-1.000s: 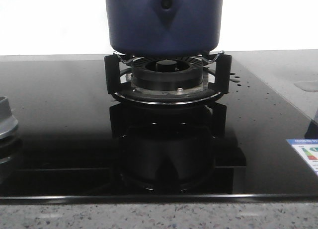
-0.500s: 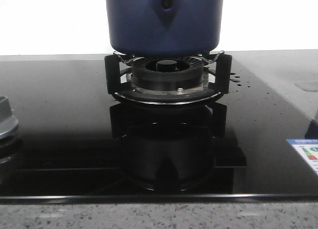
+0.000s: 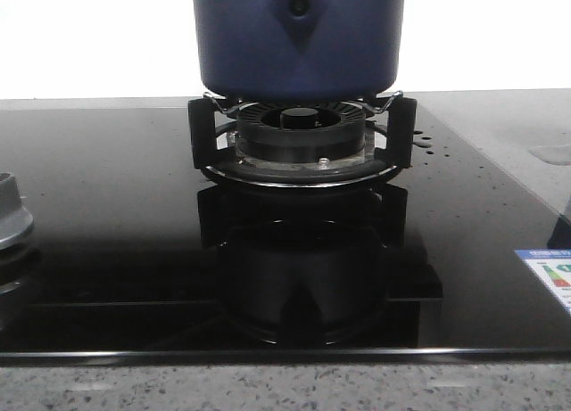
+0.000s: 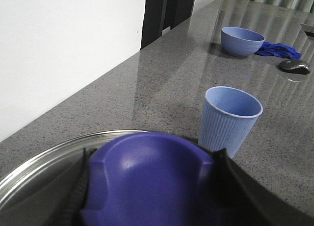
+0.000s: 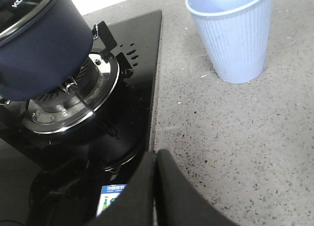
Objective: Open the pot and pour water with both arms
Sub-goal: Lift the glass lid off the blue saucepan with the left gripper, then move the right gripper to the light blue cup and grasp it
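Observation:
The dark navy-blue pot point(image 3: 299, 36) stands on the burner grate point(image 3: 299, 148) at the back middle of the black cooktop; it also shows in the right wrist view point(image 5: 39, 54). In the left wrist view my left gripper point(image 4: 149, 187) is shut on the blue lid knob point(image 4: 147, 172), a black finger point(image 4: 230, 187) on each side, with the steel lid rim point(image 4: 44, 160) around it. My right gripper point(image 5: 156, 160) is shut and empty, low over the cooktop's right edge. Neither gripper shows in the front view.
A ribbed light-blue cup point(image 5: 230, 35) stands on the grey speckled counter right of the cooktop, also in the left wrist view point(image 4: 229, 119). Farther off are a blue bowl point(image 4: 241, 40) and a blue cloth point(image 4: 279, 50). A grey control knob point(image 3: 11, 215) sits far left.
The pot has shifted very slightly to the right in the front view. Nothing else has visibly changed.

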`<action>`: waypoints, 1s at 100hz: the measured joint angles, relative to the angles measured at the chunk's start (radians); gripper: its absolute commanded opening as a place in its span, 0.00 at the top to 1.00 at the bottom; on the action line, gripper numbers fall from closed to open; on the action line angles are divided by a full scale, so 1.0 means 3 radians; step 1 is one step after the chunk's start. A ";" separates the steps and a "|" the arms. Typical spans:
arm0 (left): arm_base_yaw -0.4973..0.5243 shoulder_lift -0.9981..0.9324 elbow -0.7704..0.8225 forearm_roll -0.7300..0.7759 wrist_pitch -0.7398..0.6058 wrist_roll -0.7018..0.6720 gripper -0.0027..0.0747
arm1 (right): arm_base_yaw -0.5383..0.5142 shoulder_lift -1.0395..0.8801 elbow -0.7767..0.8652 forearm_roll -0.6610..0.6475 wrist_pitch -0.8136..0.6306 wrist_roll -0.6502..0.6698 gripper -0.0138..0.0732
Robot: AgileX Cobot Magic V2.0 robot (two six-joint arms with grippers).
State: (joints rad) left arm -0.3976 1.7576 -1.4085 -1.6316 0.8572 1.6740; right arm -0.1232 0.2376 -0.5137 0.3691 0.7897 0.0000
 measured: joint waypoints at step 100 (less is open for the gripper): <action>0.0626 -0.1534 0.0012 0.0151 0.0148 -0.0422 0.65 | 0.0000 0.0626 0.0250 -0.0888 -0.1587 -0.0661 0.16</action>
State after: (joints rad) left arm -0.2100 1.2974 -1.4048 -1.5863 0.9016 1.5474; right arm -0.1232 0.4256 -0.4388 0.1027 0.3134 -0.1982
